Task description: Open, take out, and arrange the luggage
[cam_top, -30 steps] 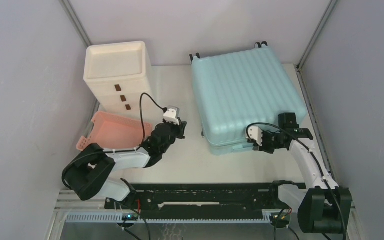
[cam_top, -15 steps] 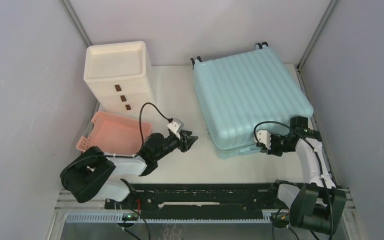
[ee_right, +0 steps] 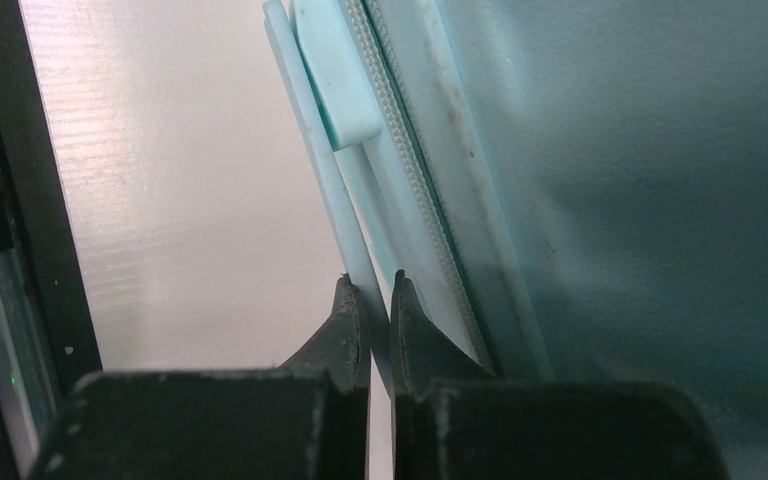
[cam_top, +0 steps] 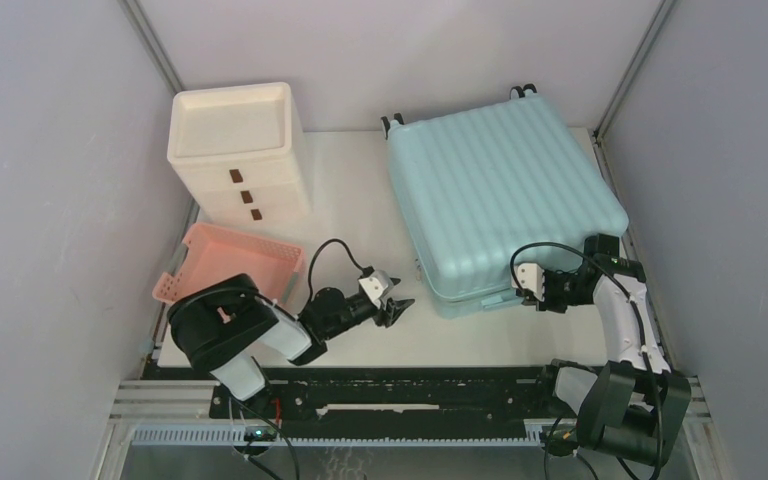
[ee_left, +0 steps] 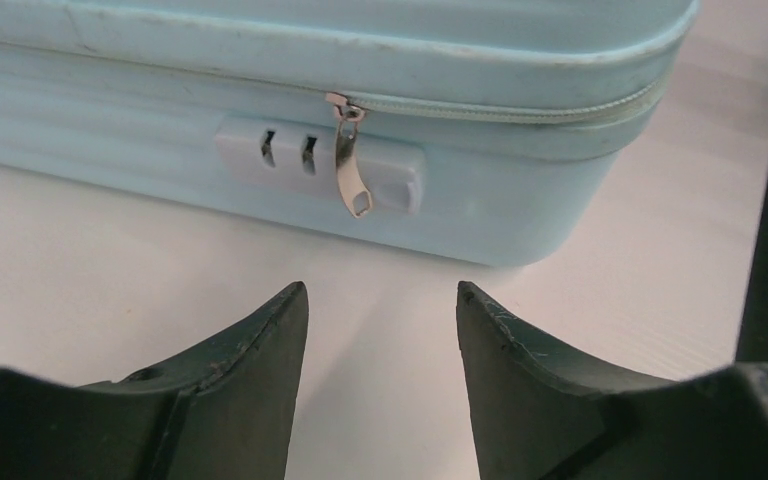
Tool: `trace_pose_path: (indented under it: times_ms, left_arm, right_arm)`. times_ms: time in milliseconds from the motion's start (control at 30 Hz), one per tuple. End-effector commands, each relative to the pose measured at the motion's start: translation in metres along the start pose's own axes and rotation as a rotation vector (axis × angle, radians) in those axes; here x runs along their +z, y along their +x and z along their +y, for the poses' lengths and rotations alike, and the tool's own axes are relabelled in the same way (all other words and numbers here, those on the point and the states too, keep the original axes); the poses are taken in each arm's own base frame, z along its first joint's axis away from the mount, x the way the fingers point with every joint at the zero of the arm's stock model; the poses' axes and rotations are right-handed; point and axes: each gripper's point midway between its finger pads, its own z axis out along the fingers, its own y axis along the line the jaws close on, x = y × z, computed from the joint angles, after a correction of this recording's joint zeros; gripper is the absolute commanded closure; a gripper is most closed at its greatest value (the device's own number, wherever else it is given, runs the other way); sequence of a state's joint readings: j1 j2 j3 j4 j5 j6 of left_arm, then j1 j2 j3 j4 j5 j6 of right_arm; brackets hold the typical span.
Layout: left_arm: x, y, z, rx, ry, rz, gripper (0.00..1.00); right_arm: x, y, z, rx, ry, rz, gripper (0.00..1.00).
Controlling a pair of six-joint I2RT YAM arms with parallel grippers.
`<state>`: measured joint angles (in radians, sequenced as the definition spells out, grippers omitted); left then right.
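Note:
The luggage (cam_top: 505,195), a pale aqua ribbed hard-shell suitcase, lies flat and closed at the right of the table, wheels toward the back. My left gripper (cam_top: 400,303) is low over the table just left of its near corner, open and empty. In the left wrist view my left gripper (ee_left: 382,290) faces the luggage (ee_left: 260,80), its silver zipper pull (ee_left: 348,180) hanging over the lock block (ee_left: 390,175). My right gripper (cam_top: 534,296) is at the near right side, shut on the thin aqua side handle (ee_right: 335,90); my right gripper (ee_right: 372,282) pinches its strip.
A cream-white drawer cabinet (cam_top: 235,150) stands at the back left. A shallow pink basket (cam_top: 232,265) lies in front of it, close to the left arm. A black rail (cam_top: 390,395) runs along the near edge. Grey walls close in both sides.
The left arm swung down toward the near edge and its gripper opened. The right gripper stayed shut and shifted right, and the luggage slid slightly right with it.

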<state>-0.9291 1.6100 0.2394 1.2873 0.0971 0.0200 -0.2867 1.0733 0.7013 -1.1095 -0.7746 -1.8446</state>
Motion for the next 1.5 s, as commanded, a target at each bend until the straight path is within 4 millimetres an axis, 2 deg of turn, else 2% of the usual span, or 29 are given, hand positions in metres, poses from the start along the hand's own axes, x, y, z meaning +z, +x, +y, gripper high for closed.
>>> trace_pose_path:
  times_ms: [0, 333, 533, 867, 1000, 1100, 1200, 1467]
  left_arm:
    - [0.018, -0.049, 0.011, 0.085, -0.040, -0.170, 0.39]
    - [0.030, -0.064, 0.009, 0.109, 0.016, -0.212, 0.43]
    - [0.037, -0.068, 0.012, 0.091, 0.048, -0.223, 0.58]
    - [0.046, -0.060, 0.003, 0.066, 0.118, -0.201, 0.68]
    - [0.049, -0.059, 0.006, 0.058, 0.114, -0.199, 0.77]
    - [0.050, -0.059, 0.009, 0.051, 0.102, -0.196, 0.84]
    - [0.049, -0.058, 0.015, 0.037, 0.077, -0.192, 0.99]
    - [0.037, -0.057, 0.040, -0.022, -0.032, -0.185, 1.00]
  right_arm:
    - [-0.012, 0.021, 0.022, 0.220, -0.038, 0.109, 1.00]
    - [-0.010, 0.019, 0.022, 0.226, -0.046, 0.089, 1.00]
    - [-0.011, 0.020, 0.021, 0.228, -0.042, 0.092, 1.00]
    - [-0.011, 0.020, 0.021, 0.224, -0.038, 0.095, 1.00]
    - [-0.011, 0.021, 0.022, 0.228, -0.039, 0.097, 1.00]
    - [-0.012, 0.021, 0.022, 0.232, -0.039, 0.096, 1.00]
    - [-0.012, 0.021, 0.022, 0.232, -0.038, 0.098, 1.00]
    - [-0.021, 0.034, 0.020, 0.221, -0.008, 0.158, 1.00]
